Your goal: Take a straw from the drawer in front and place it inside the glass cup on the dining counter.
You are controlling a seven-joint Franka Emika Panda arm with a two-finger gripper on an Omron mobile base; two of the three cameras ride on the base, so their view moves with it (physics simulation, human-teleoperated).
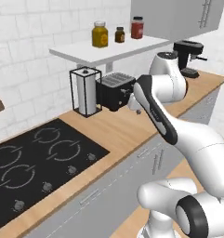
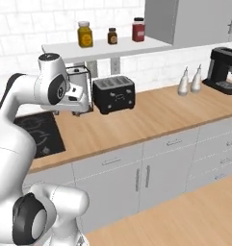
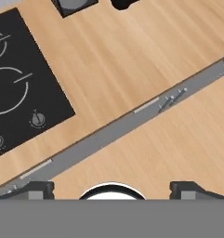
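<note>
Pincer (image 3: 111,189) spread, empty; shelf (image 2: 105,48) holds three jars.

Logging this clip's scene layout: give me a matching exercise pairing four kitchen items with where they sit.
Items:
1. toaster
2. yellow jar
3. coffee machine
4. hob

Places:
A. on the wall shelf
B. set into the worktop, left of the arm
C. at the worktop's far right end
D. on the worktop below the shelf, beside the paper towel holder

Pairs: 1-D, 2-A, 3-C, 4-B
</note>
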